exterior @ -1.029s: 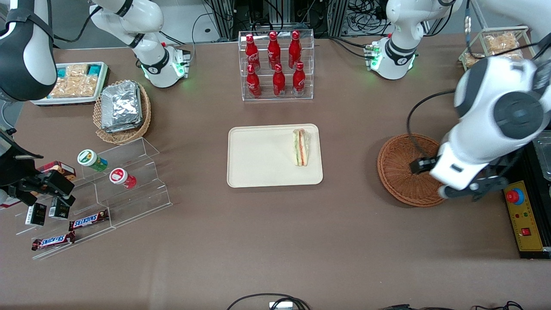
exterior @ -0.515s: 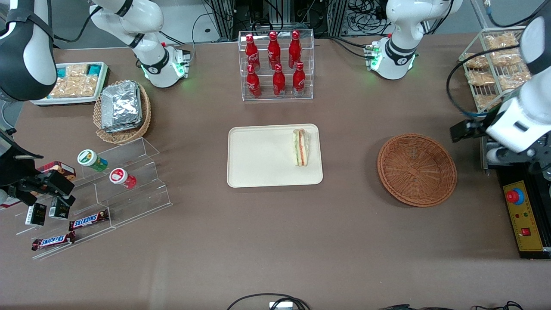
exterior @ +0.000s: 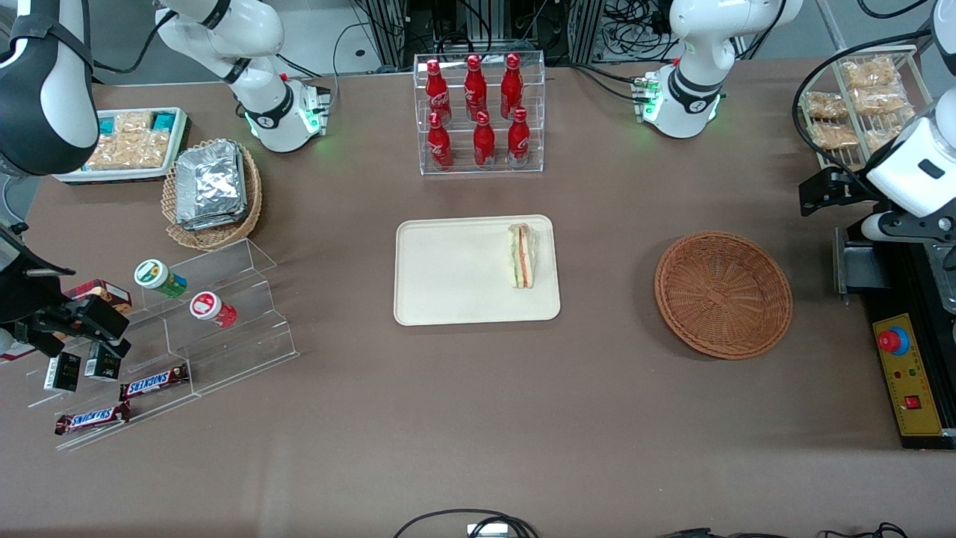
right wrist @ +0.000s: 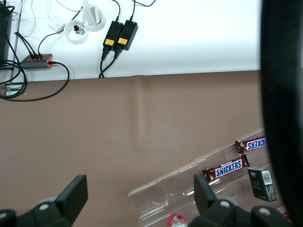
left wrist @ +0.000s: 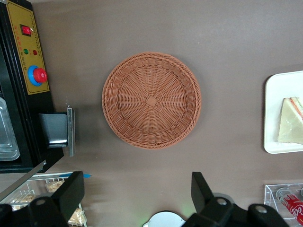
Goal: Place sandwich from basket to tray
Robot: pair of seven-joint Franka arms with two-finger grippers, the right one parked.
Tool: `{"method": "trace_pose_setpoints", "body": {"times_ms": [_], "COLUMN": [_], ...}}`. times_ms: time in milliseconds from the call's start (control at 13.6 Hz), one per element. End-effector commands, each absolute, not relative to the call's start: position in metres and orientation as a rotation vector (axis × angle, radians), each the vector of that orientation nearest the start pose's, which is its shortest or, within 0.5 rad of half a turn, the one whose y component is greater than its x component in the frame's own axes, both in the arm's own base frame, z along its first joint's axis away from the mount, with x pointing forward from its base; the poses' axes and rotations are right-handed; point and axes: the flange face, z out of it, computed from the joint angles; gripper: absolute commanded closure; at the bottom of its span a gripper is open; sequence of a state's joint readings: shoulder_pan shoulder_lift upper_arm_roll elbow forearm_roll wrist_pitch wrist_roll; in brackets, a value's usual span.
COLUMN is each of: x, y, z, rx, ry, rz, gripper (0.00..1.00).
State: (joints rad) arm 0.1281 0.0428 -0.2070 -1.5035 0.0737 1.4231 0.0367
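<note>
The sandwich [exterior: 523, 255], a wrapped wedge with green and red filling, lies on the cream tray [exterior: 448, 273], close to the tray's edge that faces the working arm's end; it also shows in the left wrist view as the sandwich [left wrist: 291, 121] on the tray [left wrist: 272, 113]. The reddish-brown wicker basket [exterior: 723, 294] sits beside the tray toward the working arm's end and holds nothing; the wrist view looks straight down into the basket [left wrist: 151, 100]. My left gripper [exterior: 896, 224] hangs high past the basket at the table's end. The gripper [left wrist: 137, 189] is open, with only bare table between its fingers.
A clear rack of red bottles [exterior: 482, 112] stands farther from the camera than the tray. A wire rack of snack packets [exterior: 859, 104] and a black control box with a red button [exterior: 907, 373] sit by the working arm. A tan basket of foil packets [exterior: 213, 194] and acrylic steps [exterior: 216, 321] lie toward the parked arm's end.
My left arm has swung off from above the basket toward the working arm's table end and farther from the camera, uncovering the basket. The sandwich and tray have not moved.
</note>
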Motion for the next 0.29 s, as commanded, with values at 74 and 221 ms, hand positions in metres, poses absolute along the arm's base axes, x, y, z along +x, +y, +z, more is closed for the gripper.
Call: {"method": "trace_pose_setpoints", "body": {"times_ms": [74, 221], "x": [0.5436, 0.5445], "y": [-0.0324, -0.0317], "z": [0.6204, 0.6194], "rx": [-3.077, -3.079], "ry": [0.194, 0.190], "rz": [0.198, 0.200], "gripper": [0.00, 0.00]}}
